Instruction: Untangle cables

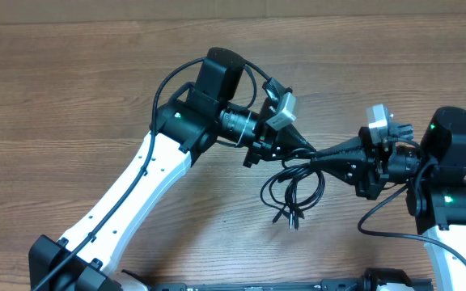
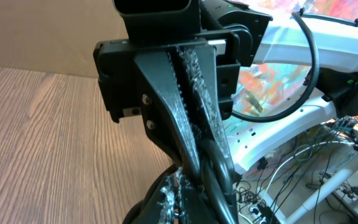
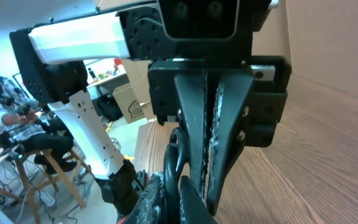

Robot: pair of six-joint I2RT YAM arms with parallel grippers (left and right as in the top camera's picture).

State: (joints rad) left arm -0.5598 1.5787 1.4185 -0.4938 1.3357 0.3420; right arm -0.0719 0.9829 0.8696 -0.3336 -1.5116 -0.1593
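My table (image 1: pixel 71 97) is brown wood-grain boards running left to right, with the cables (image 1: pixel 296 171) looping over it just right of centre, plug ends on the near side, and honestly can't tell if they touch the wood.

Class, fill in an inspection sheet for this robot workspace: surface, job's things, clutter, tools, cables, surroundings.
Surface: wooden table, its wood grain showing.
Job's things: thin black cables bunched in loops near the centre, plug ends pointing toward the front edge.
Clutter: nothing seen.
Tools: left tool and right tool are both shut. Their tips meet at the top of the bundle, and each appears to pinch a strand.
Cables: thick black arm leads loop along both arms, apart from the bundle.
Surroundings: cardboard wall behind the table. Off the table are a seated person and loose wiring.
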